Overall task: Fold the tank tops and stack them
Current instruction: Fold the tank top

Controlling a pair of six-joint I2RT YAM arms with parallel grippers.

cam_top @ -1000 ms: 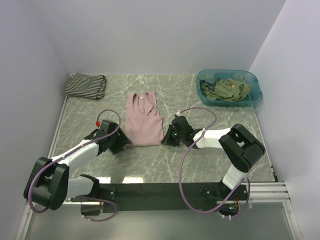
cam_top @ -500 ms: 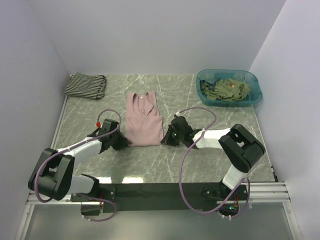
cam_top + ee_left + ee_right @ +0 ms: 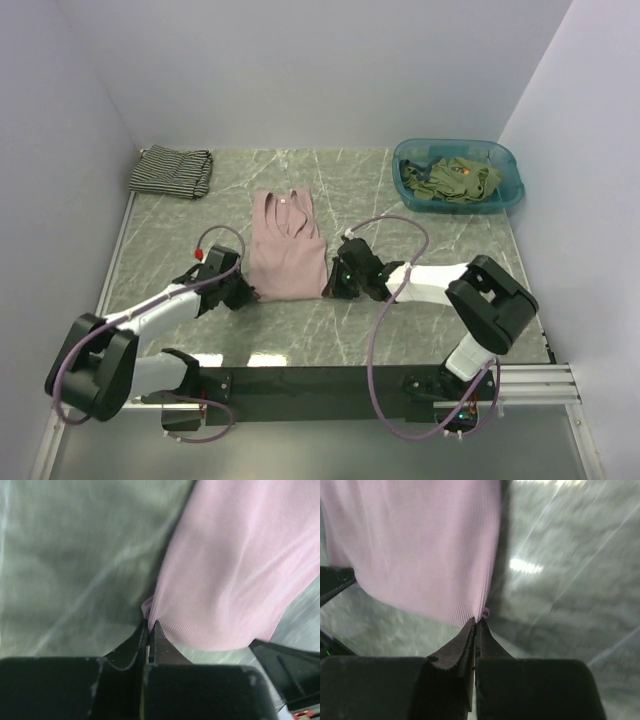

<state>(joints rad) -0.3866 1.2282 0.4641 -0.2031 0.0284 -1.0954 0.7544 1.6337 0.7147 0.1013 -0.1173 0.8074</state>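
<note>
A dusty pink tank top [image 3: 285, 248] lies flat on the marble table, straps toward the back. My left gripper [image 3: 252, 294] is shut on its near left hem corner; the pink tank top [image 3: 235, 570] runs into the closed left gripper [image 3: 148, 623]. At the near right hem corner my right gripper [image 3: 330, 288] is likewise shut; that wrist view has the pink tank top [image 3: 420, 545] pinched in the right gripper [image 3: 476, 621]. A striped tank top [image 3: 172, 171] lies folded at the back left. Olive green tank tops [image 3: 452, 180] fill the basin.
The teal plastic basin [image 3: 510, 190] stands at the back right, near the right wall. White walls close the table on three sides. The arms' black base rail [image 3: 330, 380] runs along the near edge.
The left gripper has closed onto the pink top's near left corner. The right gripper has finished shutting on the right corner. The pink hem has drawn slightly toward the near edge.
</note>
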